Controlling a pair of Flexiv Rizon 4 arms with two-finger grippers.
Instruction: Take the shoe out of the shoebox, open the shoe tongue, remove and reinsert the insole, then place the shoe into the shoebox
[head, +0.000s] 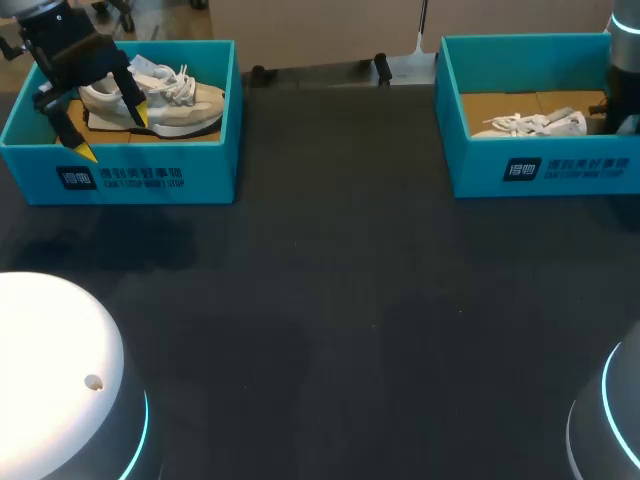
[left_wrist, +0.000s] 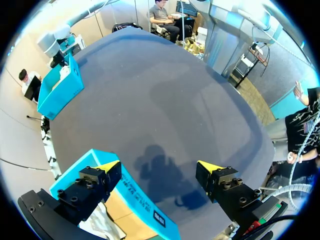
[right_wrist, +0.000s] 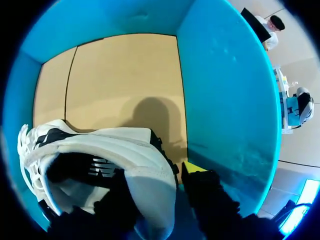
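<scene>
A teal shoebox (head: 140, 175) at the back left holds a beige and white sneaker (head: 160, 100) standing on its sole. My left gripper (head: 113, 133) hangs open over that box's front left corner, holding nothing. In the left wrist view it (left_wrist: 160, 167) straddles the box's front wall (left_wrist: 135, 195), with a bit of white shoe (left_wrist: 102, 220) under one finger. A second teal shoebox (head: 540, 165) at the back right holds a white sneaker (head: 530, 125). My right gripper (right_wrist: 155, 190) is down inside this box at the heel collar of the sneaker (right_wrist: 100, 150), which rests on the cardboard floor (right_wrist: 120, 75).
The dark tabletop (head: 330, 300) stretches between the two boxes. The white domes of my arm bases (head: 50, 370) (head: 610, 420) sit at the front corners. Small black clamps (head: 380, 68) stand at the table's back edge.
</scene>
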